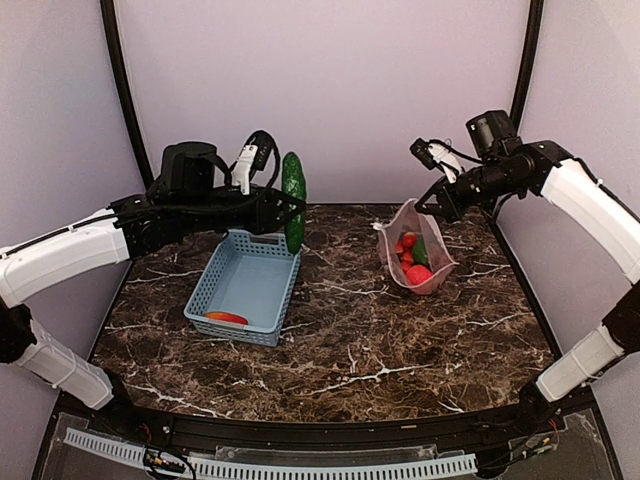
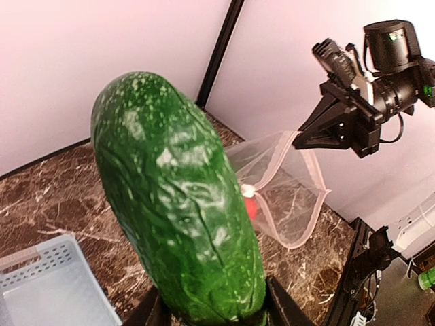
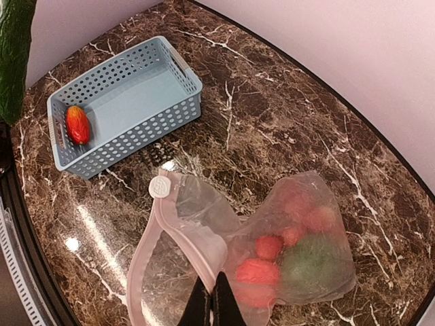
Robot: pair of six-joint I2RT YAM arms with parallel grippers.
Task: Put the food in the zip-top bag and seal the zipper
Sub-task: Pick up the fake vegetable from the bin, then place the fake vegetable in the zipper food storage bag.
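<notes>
Dark green cucumber (image 2: 177,204), pale speckles. Light blue basket (image 3: 143,132), walls patterned with rows of small holes. Orange-red pepper (image 3: 77,124). Clear zip-top bag (image 3: 197,210), pinkish mouth edge; red round fruits (image 3: 257,273) and green avocado (image 3: 309,261) show through. Dark brown marbled table (image 1: 400,350), white veins.

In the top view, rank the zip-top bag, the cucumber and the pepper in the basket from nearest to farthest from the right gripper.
1. zip-top bag, pinched by the right gripper, right side.
2. cucumber, raised, left of centre.
3. pepper, near end of the basket, left.
</notes>
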